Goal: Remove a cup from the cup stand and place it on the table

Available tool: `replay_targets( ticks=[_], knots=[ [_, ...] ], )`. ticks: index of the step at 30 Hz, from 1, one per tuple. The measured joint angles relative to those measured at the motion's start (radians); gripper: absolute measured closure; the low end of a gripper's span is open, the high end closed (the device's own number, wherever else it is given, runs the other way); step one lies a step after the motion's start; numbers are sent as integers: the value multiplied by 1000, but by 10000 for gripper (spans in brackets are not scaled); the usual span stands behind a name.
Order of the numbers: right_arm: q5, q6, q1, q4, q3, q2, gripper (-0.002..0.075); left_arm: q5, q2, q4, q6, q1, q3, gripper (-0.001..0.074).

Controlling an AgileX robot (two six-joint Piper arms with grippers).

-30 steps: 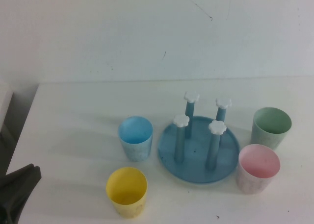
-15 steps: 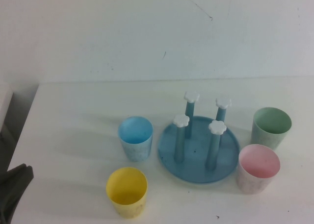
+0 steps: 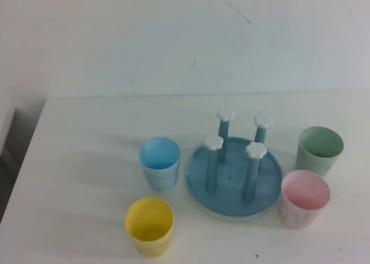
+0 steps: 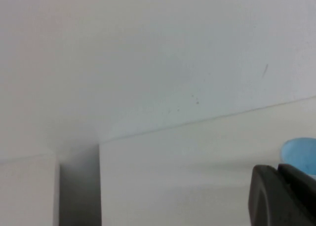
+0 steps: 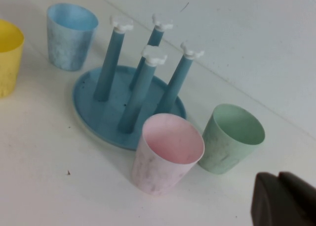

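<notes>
The pale mint-green cup stands upright on the white table, to the right of the cup stand; it also shows in the right wrist view. The cup stand is a round blue tray with four blue pegs topped by white flower caps; all its pegs are bare, also in the right wrist view. My left gripper is shut and empty, far to the left. My right gripper is shut and empty, near the mint cup. Neither gripper shows in the high view.
A light blue cup stands left of the stand, a yellow cup in front of it, and a pink cup in front of the mint cup. The table's left edge borders a dark gap.
The dark left arm at the lower left of the high view has drawn back out of view. The cups and the stand have not moved.
</notes>
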Motion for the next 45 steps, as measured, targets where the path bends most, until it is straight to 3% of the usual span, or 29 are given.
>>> replay_targets(
  ticks=[8,17,20,35,45],
  knots=[
    [0,0,0,0,0,0,728,20,-111,-123,26,121,93,737],
    [0,0,0,0,0,0,728,0,-266,-152,-2,130,347,737],
    [0,0,0,0,0,0,728,90,-293,-161,-42,130,353,737],
    [23,0,0,1,0,0,728,96,-293,-163,-55,141,352,737],
    [27,0,0,1,0,0,728,98,-293,-210,-19,213,352,737]
  ],
)
